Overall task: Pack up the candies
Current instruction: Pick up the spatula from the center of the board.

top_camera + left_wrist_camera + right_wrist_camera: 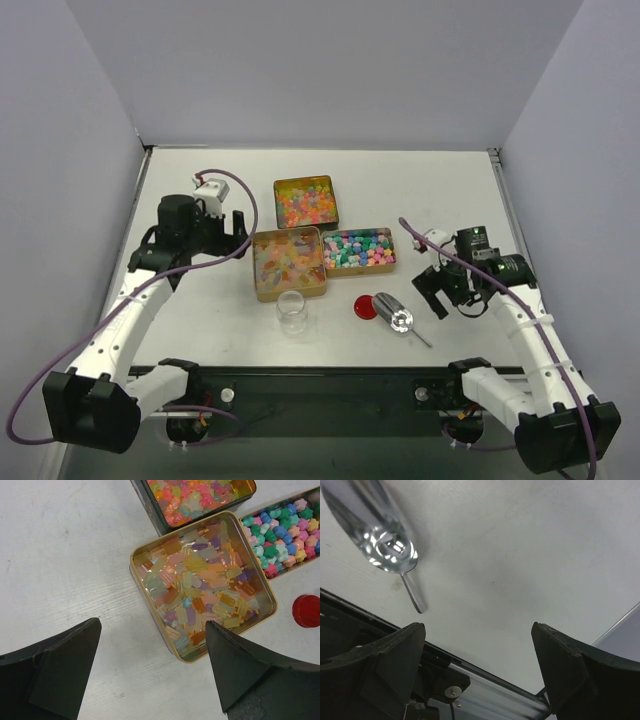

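- Pale grey walls (320,70) enclose a white table (430,190), seen from above. Three open tins sit mid-table: a far tin (276,205), a near-left tin (290,296) and a right tin (358,268). All the candies (289,258) that can be seen lie in these tins.
- Near the tins stand a glass jar (293,312), apparently empty, a red lid (365,307) lying beside it on the table, and a metal scoop (393,313) just right of the lid. The left gripper (238,228) hangs left of the tins, and the right gripper (440,295) right of the scoop. Neither touches anything.
- Left wrist view: the left gripper (155,680) has its fingers (60,675) spread wide with nothing between them. It looks down on the near-left tin (135,560), which is full of translucent candies (200,587). The right tin (300,567) holds star-shaped sweets, and the red lid (306,611) is at the frame edge.
- Right wrist view: the right gripper (477,670) is likewise spread and empty over bare table (520,555), with the metal scoop (385,535) lying apart to one side.
- Progress, as judged: packing has not visibly begun. No sweets are in the jar, the scoop lies unheld and the lid is off. Scooping, filling and closing appear to remain.
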Controlling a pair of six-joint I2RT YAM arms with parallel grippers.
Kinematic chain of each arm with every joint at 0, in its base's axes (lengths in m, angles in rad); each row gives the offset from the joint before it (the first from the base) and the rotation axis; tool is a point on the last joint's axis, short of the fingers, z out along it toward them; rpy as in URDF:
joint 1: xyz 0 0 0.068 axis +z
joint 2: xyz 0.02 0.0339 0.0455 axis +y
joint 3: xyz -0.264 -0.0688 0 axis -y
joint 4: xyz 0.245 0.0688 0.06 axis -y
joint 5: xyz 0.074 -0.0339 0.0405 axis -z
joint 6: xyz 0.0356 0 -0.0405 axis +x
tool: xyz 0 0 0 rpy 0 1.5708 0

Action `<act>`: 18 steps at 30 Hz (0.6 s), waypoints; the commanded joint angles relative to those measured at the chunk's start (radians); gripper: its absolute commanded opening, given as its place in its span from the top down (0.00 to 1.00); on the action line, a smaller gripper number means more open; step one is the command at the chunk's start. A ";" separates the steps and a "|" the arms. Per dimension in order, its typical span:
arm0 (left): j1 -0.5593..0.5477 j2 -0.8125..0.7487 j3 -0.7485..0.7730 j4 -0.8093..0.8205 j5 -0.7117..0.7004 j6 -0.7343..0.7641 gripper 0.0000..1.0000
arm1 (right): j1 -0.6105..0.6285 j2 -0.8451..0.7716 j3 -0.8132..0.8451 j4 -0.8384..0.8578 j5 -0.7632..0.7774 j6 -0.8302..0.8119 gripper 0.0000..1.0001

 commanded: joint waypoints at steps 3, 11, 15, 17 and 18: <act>0.010 0.019 0.033 0.006 0.008 0.023 0.03 | 0.035 0.026 -0.113 -0.073 -0.138 -0.273 0.14; 0.035 0.021 0.034 -0.008 0.024 0.048 0.02 | 0.044 0.022 -0.239 -0.018 -0.198 -0.366 0.21; 0.065 0.018 0.024 -0.008 0.034 0.040 0.03 | 0.052 0.054 -0.258 0.010 -0.229 -0.366 0.27; 0.081 0.016 0.017 -0.008 0.037 0.037 0.03 | 0.063 0.071 -0.262 0.021 -0.249 -0.360 0.32; 0.084 0.016 0.019 -0.008 0.038 0.034 0.03 | 0.066 0.075 -0.268 0.040 -0.255 -0.358 0.34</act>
